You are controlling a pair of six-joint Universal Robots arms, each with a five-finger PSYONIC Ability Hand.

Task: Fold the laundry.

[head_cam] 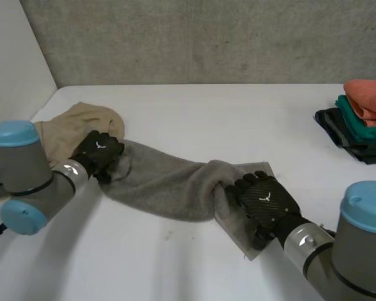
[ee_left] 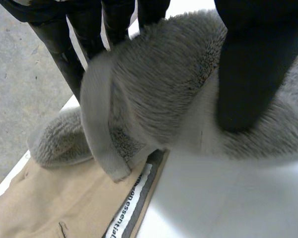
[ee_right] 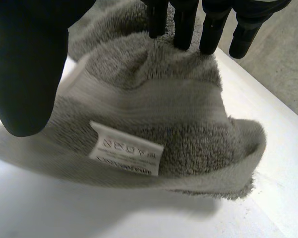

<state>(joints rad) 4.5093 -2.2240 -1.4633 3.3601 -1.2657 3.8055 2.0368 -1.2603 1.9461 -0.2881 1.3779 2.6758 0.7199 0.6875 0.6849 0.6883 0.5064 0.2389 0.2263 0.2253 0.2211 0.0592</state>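
Your left hand point(head_cam: 99, 153) has fingers point(ee_left: 64, 54) and thumb pinched on the left end of the grey towel point(head_cam: 166, 185), beside the tan garment point(head_cam: 69, 128); the towel lies bunched like a rope across the counter point(head_cam: 194, 113) between your hands. Your right hand point(head_cam: 263, 199) is clenched on the crumpled right end, by the label point(ee_right: 125, 148). It's soft, light, limp terry, likely to sag and bunch, so take it at the hemmed corners, not mid-span.
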